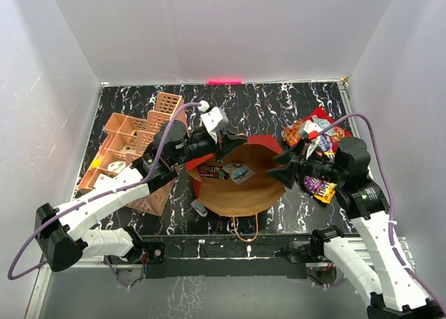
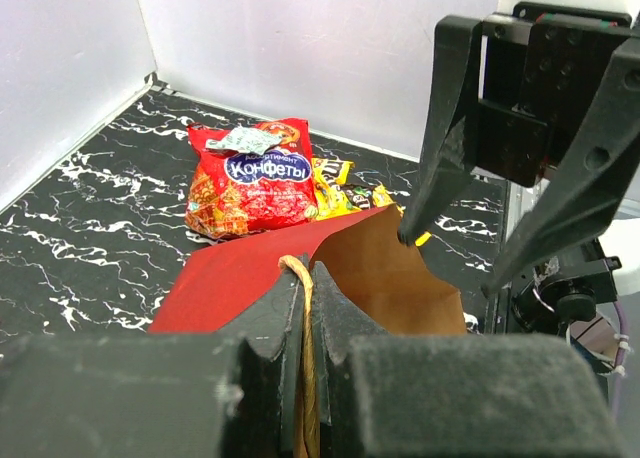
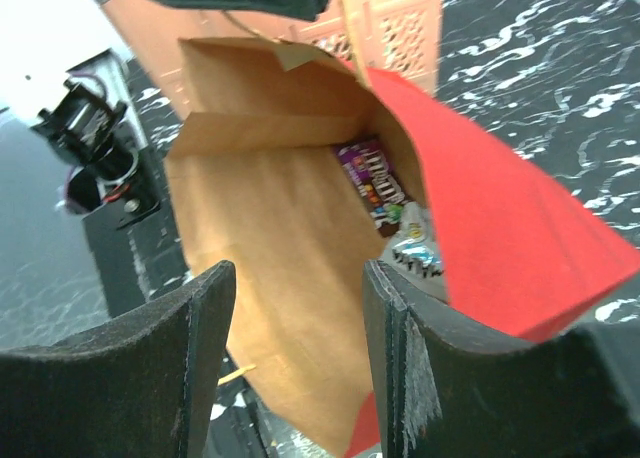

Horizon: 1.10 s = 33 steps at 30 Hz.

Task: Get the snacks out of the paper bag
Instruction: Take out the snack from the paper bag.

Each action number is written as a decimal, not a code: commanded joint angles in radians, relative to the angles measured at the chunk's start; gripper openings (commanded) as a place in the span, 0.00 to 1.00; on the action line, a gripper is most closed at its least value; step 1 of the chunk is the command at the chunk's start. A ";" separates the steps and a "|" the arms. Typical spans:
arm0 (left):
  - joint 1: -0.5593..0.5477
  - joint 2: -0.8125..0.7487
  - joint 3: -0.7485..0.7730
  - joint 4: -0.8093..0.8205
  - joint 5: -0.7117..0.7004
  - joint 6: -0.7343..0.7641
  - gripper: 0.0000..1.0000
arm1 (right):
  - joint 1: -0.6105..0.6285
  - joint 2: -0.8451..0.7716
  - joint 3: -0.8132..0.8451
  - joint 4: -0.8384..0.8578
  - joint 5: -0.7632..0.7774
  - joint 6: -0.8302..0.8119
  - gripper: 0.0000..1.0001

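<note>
The paper bag (image 1: 240, 193) lies open mid-table, dark red outside, brown inside. My left gripper (image 1: 221, 147) is shut on its twisted handle (image 2: 297, 278) at the far rim and holds the mouth up. Inside lie a purple-brown candy packet (image 3: 378, 183) and a silver-blue packet (image 3: 415, 250); both also show from above (image 1: 211, 171) (image 1: 241, 173). My right gripper (image 1: 282, 170) is open and empty at the bag's right rim, its jaws (image 3: 300, 348) facing the mouth. The red candy bag (image 1: 315, 132) (image 2: 250, 178) and several candy packets (image 1: 322, 188) lie on the table at the right.
A salmon-pink lattice organizer (image 1: 132, 152) stands at the left under my left arm. A small white-blue item (image 1: 198, 207) lies by the bag's near-left side. The bag's second handle loop (image 1: 244, 228) hangs toward the near edge. White walls close in three sides.
</note>
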 commanded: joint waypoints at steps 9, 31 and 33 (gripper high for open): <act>-0.003 0.025 0.008 0.018 -0.013 0.017 0.00 | 0.232 0.119 0.049 -0.020 0.151 -0.059 0.54; -0.004 -0.020 0.008 0.049 0.024 -0.035 0.00 | 0.766 0.487 -0.060 0.137 0.900 -0.262 0.60; -0.004 -0.022 0.007 0.049 0.022 -0.034 0.00 | 0.766 0.464 -0.076 0.150 0.885 -0.260 0.61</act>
